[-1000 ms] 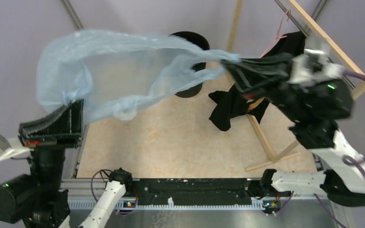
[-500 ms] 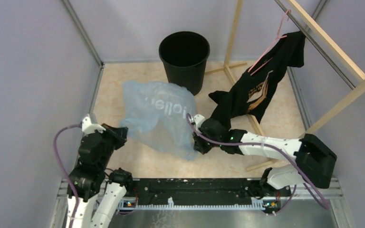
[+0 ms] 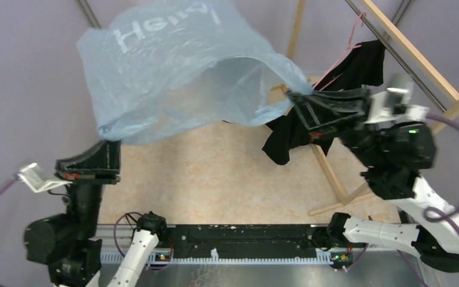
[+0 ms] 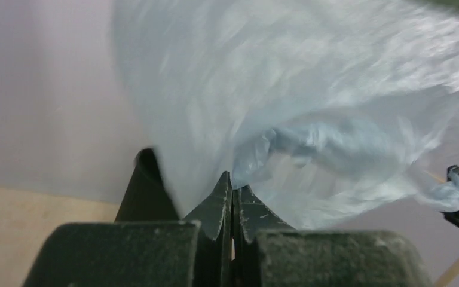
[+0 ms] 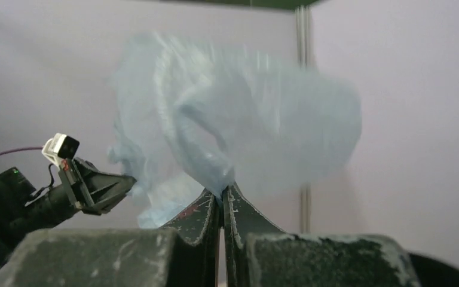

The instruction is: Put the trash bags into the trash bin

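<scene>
Both tools hold the pale blue trash bag [image 3: 173, 66] aloft. The left gripper [image 4: 232, 192] pinches one edge and the right gripper [image 5: 222, 194] the other. The trash bin [image 3: 239, 75] seems dimly visible through the bag.

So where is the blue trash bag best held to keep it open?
By the rim of the trash bag, at two opposite points, coming from each side. The film is limp and bunches into a thin fold that shut jaws can pinch; both pairs hold it so, mouth gaping between.
</scene>
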You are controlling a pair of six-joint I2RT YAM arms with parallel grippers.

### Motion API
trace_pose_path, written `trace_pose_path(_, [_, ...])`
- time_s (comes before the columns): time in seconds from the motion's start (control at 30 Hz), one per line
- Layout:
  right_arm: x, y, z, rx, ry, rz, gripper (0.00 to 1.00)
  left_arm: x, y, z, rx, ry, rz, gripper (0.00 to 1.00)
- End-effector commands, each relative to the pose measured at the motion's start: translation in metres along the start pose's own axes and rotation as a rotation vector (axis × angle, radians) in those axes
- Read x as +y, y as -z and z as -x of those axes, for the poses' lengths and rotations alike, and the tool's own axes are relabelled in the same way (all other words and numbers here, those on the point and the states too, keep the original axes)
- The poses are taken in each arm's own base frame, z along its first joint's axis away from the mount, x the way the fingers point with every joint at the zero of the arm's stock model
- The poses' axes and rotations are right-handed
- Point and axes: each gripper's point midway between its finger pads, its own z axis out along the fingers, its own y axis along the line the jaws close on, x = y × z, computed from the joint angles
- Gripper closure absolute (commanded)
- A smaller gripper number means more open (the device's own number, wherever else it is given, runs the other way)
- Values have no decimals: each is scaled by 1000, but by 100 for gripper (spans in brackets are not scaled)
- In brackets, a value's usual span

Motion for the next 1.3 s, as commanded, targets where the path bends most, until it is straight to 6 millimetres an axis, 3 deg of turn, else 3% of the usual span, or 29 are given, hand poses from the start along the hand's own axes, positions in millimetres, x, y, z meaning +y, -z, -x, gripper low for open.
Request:
trace_pose_path(0.0, [-39,41,-257,557,-121,-152,100,124,38,-136,268,43,400,100])
trace_pose_path(0.03, [-38,60,-299,645,-196,-162,100,143,54,-172,365,78,465,100])
trace_pose_path(0.1, [-28,99,-367,801,-321,-162,100,161,81,-213,491,144,557,100])
trace_pose_path(0.17, [-17,120,-392,877,-408,-162,100,164,89,-213,501,148,585,100])
trace_pose_path(0.23, [-15,115,-384,848,-429,-156,100,155,78,-188,436,103,549,100])
trace_pose_path(0.3, [-16,86,-347,763,-385,-123,100,130,51,-147,339,21,435,100])
trace_pose_path(0.33, [-17,64,-318,710,-339,-97,100,107,32,-122,292,-29,331,100])
trace_pose_path(0.37, [-19,42,-286,656,-284,-70,100,80,15,-93,244,-70,233,100])
trace_pose_path(0.43, [-16,-7,-202,510,-174,-4,100,25,-11,-41,175,-134,47,100])
trace_pose_path(0.53, [-7,-35,-113,325,-88,53,100,-34,-25,24,67,-191,-111,100])
trace_pose_path(0.6, [-3,-37,-81,214,-52,77,100,-40,-22,40,11,-184,-112,100])
trace_pose_path(0.63, [-4,-33,-80,188,-44,73,100,-31,-20,34,-4,-169,-87,100])
trace_pose_path(0.67, [-7,-28,-88,183,-48,58,100,-20,-17,28,-31,-150,-59,100])
trace_pose_path(0.73, [-19,-15,-133,264,-79,-10,100,29,-10,-13,-10,-63,93,100])
trace_pose_path(0.8, [-31,7,-208,442,-132,-78,100,81,9,-74,108,22,263,100])
trace_pose_path(0.9, [-32,64,-310,689,-262,-153,100,146,52,-163,366,84,532,100])
trace_pose_path(0.97, [-25,101,-352,792,-345,-171,100,171,81,-193,467,89,662,100])
trace_pose_path(1.0, [-22,113,-361,818,-377,-181,100,176,89,-196,480,83,687,100])
trace_pose_path(1.03, [-22,120,-365,830,-389,-194,100,176,91,-194,474,75,686,100])
trace_pose_path(1.1, [-25,114,-350,806,-366,-207,100,164,80,-173,412,43,624,100])
trace_pose_path(1.2, [-33,74,-295,712,-237,-166,100,129,44,-117,271,-27,478,100])
trace_pose_path(1.27, [-34,47,-249,651,-160,-137,100,88,17,-63,169,-69,349,100])
